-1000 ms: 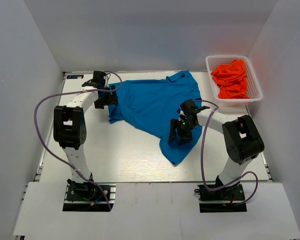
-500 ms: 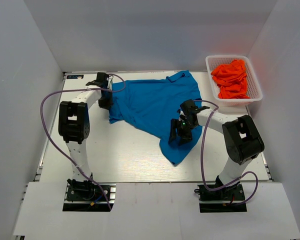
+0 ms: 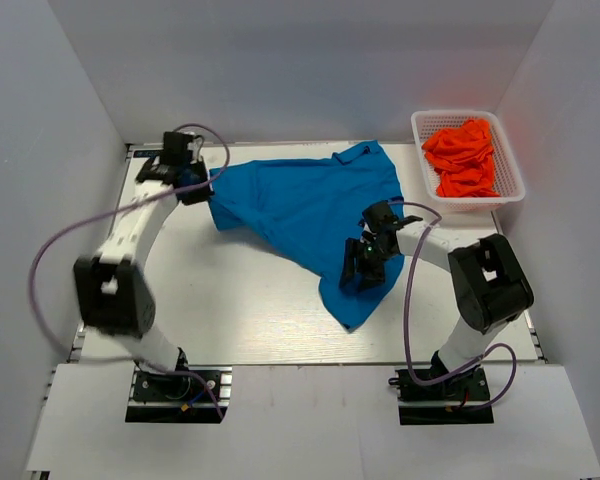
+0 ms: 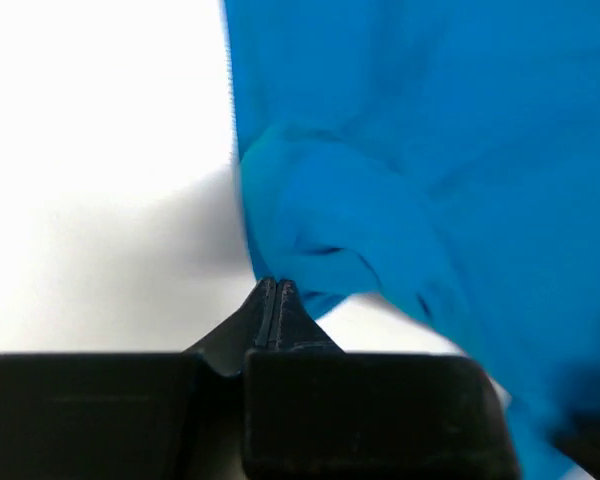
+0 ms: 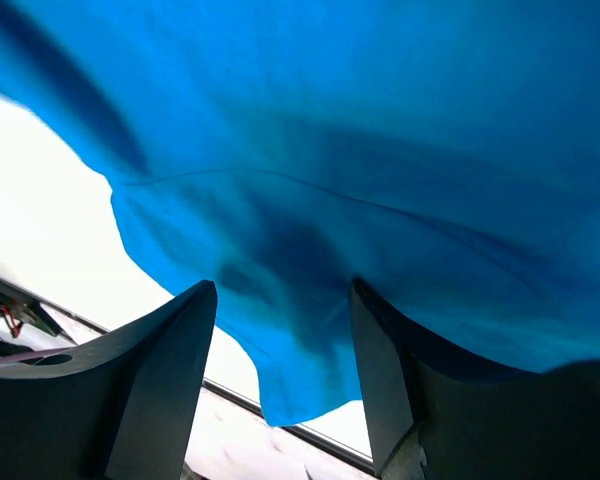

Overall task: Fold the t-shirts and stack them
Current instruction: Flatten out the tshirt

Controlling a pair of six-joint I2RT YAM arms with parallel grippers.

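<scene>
White table (image 3: pixel 250 320), walled in grey on three sides. Spread over its far middle, a blue shirt (image 3: pixel 300 205), rumpled, with one long tail trailing toward the near edge right of centre and a sleeve poking up at the far edge. In the far right corner, a white mesh basket (image 3: pixel 472 204), near the blue shirt but apart from it. Heaped inside, orange shirts (image 3: pixel 462 155). Up the left side, the left arm (image 3: pixel 130 225), stretched far out to the blue shirt's left edge. From the right, the right arm (image 3: pixel 485 280), bent inward over the trailing tail. At the left edge, the left gripper (image 4: pixel 275 288), fingers pressed together and clamped on a bunched fold of blue cloth, with a shadow on the table beneath. Over the tail, the right gripper (image 5: pixel 282 290), fingers (image 5: pixel 170 360) spread apart and gripping nothing, blue cloth right under them; touching or not, cannot tell.
</scene>
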